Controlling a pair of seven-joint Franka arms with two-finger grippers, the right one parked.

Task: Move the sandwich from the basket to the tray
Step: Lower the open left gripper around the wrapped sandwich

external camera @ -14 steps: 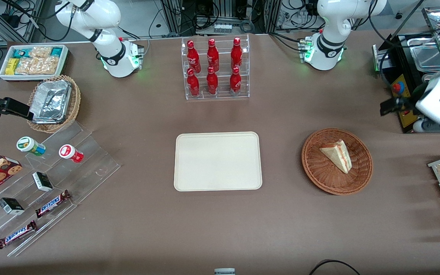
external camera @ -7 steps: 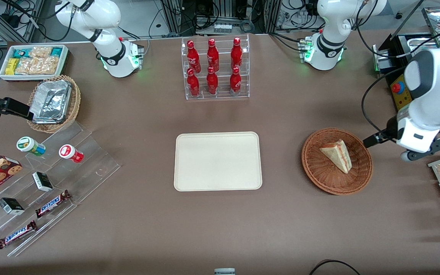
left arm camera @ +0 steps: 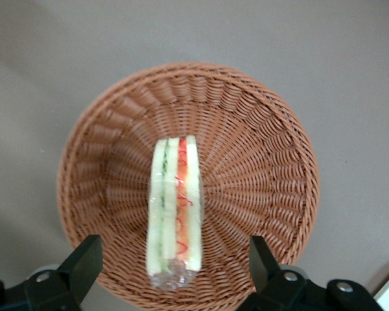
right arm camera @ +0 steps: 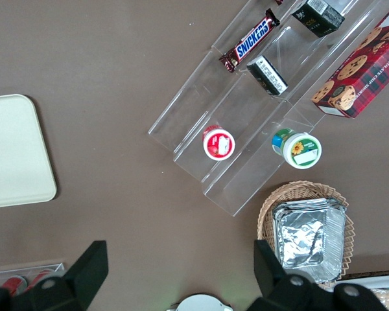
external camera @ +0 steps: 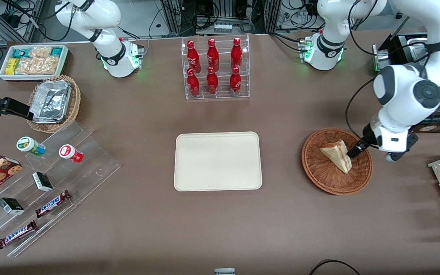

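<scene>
gripper (left arm camera: 172, 272) open above sandwich (left arm camera: 175, 210); snickers bar (right arm camera: 250, 40) on shelf.

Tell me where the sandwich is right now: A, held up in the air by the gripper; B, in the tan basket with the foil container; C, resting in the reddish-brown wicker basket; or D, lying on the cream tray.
C: the sandwich rests in the basket, the open gripper poised above it with its fingers not touching it, and the tray is bare.
</scene>
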